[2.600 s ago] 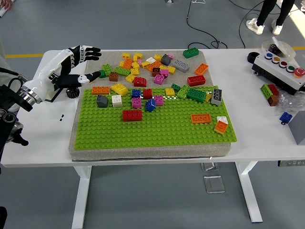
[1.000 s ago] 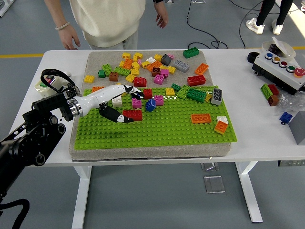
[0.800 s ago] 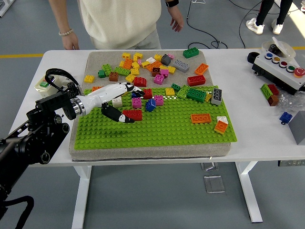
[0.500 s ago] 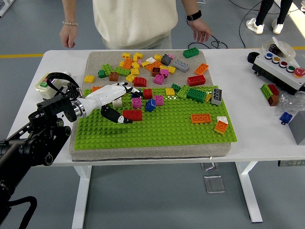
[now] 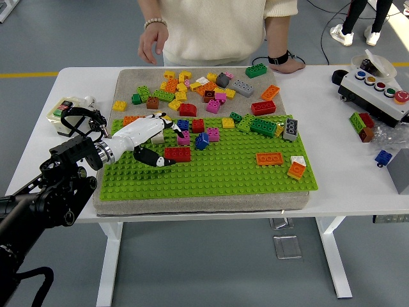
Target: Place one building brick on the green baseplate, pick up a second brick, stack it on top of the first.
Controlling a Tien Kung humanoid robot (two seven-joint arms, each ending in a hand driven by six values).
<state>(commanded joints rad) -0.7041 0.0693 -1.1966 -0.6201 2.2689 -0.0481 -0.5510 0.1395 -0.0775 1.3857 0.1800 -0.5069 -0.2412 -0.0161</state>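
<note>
Since the earlier frames we have drawn our left hand [image 5: 152,137] back a little toward the left of the green baseplate [image 5: 211,167], and the person [image 5: 214,29] at the far side has stepped to the right, one hand now hanging above the far edge of the table [image 5: 332,160] and the other resting on it by a green brick [image 5: 256,71].

Our task brick, the red brick [image 5: 177,154], sits pressed on the baseplate, left of centre. Our left hand lies just beside it: the thumb [image 5: 153,160] stretches low along the plate toward the brick's left end, and the other fingers reach over a white brick [image 5: 157,136] toward the blue brick [image 5: 183,125] behind. The fingers are spread and we grip nothing; we cannot tell whether the thumb tip touches the red brick.

Further along the plate we see a second blue brick [image 5: 202,141], pink bricks [image 5: 213,133], an orange brick [image 5: 270,158] and a white-and-orange pair [image 5: 296,168] near the right edge. Behind the plate, a loose heap of coloured bricks [image 5: 198,89] lies on the grey mat [image 5: 128,83].

At the table's right end stands a button box [image 5: 377,96], and at its left a small control unit [image 5: 65,115]. Our right arm is out of view.
</note>
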